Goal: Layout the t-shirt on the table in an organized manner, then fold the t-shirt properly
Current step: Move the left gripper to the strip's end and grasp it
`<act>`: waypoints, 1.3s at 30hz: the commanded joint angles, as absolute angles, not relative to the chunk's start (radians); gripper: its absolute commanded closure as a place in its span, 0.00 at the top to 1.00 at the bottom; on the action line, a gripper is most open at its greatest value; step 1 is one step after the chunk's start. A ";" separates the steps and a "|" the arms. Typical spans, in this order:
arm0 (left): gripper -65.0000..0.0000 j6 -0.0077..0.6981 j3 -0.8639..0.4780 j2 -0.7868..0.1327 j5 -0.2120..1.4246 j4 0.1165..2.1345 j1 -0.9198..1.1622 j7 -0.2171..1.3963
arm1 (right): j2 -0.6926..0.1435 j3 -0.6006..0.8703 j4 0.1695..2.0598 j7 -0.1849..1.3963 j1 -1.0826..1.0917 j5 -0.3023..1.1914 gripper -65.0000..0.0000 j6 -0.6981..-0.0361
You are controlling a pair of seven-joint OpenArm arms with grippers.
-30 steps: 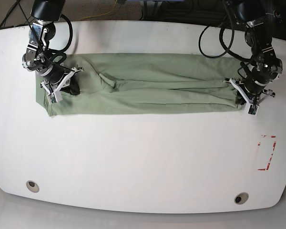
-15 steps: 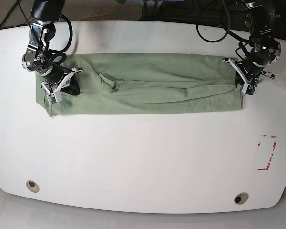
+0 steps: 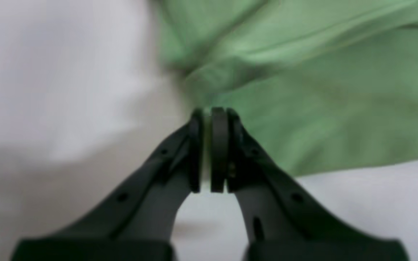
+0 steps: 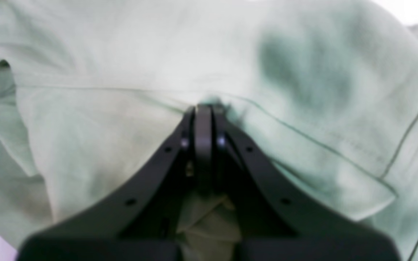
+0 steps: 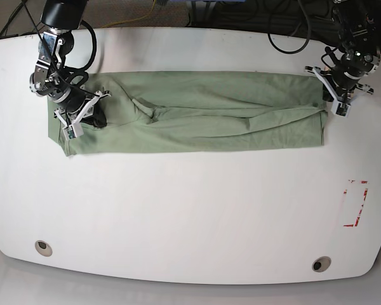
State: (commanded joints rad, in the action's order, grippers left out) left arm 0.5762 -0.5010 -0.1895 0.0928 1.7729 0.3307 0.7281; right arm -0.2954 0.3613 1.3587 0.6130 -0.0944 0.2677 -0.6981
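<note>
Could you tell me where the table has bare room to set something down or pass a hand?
The widest bare stretch of the table runs from the t-shirt's near edge to the two grommets. A narrower strip lies behind the shirt. Both shirt ends are crowded: the right claw and left claw.

No text, label, brand or number can be read in any view. The t-shirt (image 5: 197,113) carries no print or tag that shows (both wrist views are blurred, so fine marks there might be lost). The table (image 5: 178,210) bears only red tape marks (image 5: 355,203) near its right edge, forming a rough bracket shape rather than any letter or digit, as far as the base view lets one tell.
</note>
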 joint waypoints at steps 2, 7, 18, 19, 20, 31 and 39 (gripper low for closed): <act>0.04 0.576 -0.506 -0.208 0.093 1.771 0.331 0.728 | -0.295 0.361 1.359 0.613 -0.094 0.268 0.00 -0.698; 0.04 0.576 -0.516 -0.234 0.093 1.767 0.331 0.728 | -0.280 0.361 1.359 0.613 -0.093 0.262 0.00 -0.698; 0.04 0.608 -0.553 -0.263 0.094 1.771 0.344 0.728 | -0.275 0.360 1.359 0.613 -0.091 0.266 0.00 -0.698; 0.05 0.641 -0.553 -0.263 0.094 1.773 0.348 0.728 | -0.275 0.360 1.359 0.613 -0.093 0.266 0.00 -0.698; 0.05 0.673 -0.553 -0.262 0.094 1.773 0.348 0.728 | -0.275 0.360 1.359 0.613 -0.093 0.265 0.00 -0.698; 0.40 0.698 -0.550 -0.226 0.094 1.774 0.346 0.730 | -0.275 0.360 1.359 0.613 -0.093 0.260 0.00 -0.698; 0.62 0.698 -0.536 -0.205 0.094 1.774 0.329 0.728 | -0.275 0.360 1.359 0.613 -0.093 0.265 0.00 -0.698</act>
